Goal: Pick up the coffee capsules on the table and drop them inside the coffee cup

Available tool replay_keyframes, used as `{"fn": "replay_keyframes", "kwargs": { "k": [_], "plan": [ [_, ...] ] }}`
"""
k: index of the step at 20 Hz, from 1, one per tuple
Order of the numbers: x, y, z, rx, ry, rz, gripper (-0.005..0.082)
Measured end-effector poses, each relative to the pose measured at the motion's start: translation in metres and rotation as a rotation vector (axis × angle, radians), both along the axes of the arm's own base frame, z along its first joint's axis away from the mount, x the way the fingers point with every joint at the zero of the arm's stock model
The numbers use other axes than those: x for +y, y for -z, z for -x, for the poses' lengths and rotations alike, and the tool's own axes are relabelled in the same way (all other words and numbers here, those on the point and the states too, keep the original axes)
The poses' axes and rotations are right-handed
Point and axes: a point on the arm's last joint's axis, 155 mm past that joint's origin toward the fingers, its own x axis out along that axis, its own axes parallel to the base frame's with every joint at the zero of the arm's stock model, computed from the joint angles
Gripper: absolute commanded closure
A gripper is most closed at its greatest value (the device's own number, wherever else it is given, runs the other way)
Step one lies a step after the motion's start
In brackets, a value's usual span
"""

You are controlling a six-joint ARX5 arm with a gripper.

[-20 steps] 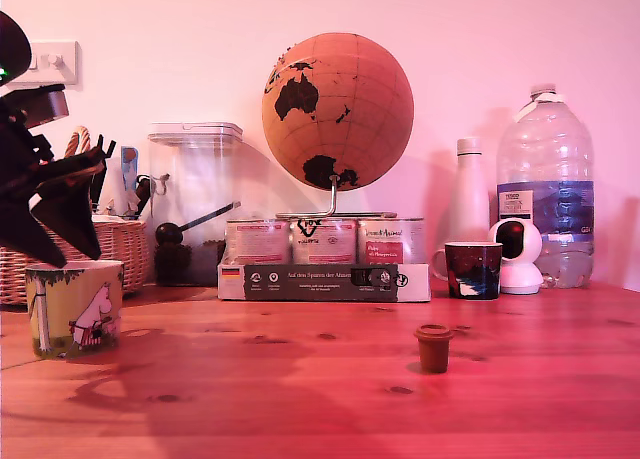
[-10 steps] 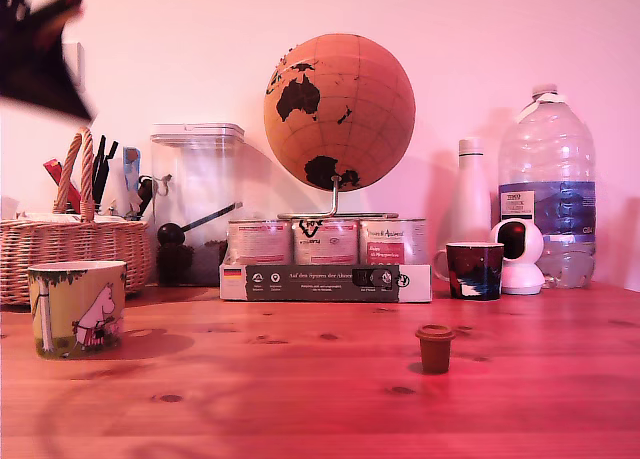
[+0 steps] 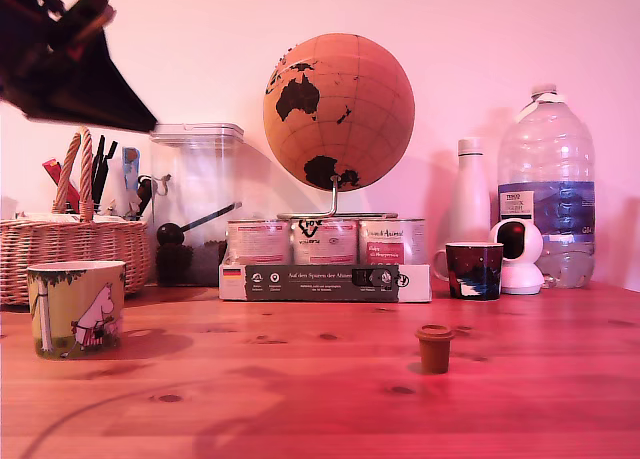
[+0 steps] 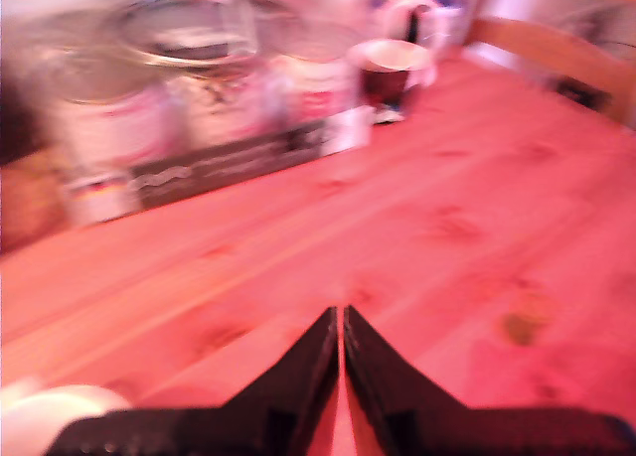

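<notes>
Brown flanged capsule (image 3: 434, 347) upright on knotty wooden table (image 3: 320, 399), glossy yellow-green mug (image 3: 76, 307) apart, tool (image 4: 341, 322) pinched together, empty

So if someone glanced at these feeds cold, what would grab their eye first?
Probably the big cork globe, standing on the tins at the back centre of the table. Next, the dark hand raised high at the exterior view's left, above the basket and the yellow-green Moomin mug, its fingers nearly together in the wrist view. Then the lone brown capsule, upright on bare wood right of centre.
</notes>
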Motion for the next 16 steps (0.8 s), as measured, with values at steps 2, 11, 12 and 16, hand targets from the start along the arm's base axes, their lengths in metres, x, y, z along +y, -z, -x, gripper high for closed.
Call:
{"fn": "replay_keyframes", "kwargs": {
  "k": [2, 11, 12, 16],
  "plan": [
    [-0.015, -0.003, 0.010, -0.048, 0.056, 0.025, 0.0790],
    [-0.056, 0.015, 0.055, -0.114, 0.216, 0.063, 0.0790],
    [-0.057, 0.017, 0.058, -0.127, 0.223, 0.069, 0.0790],
    [-0.057, 0.037, 0.066, -0.121, 0.234, 0.066, 0.0790]
  ]
}}
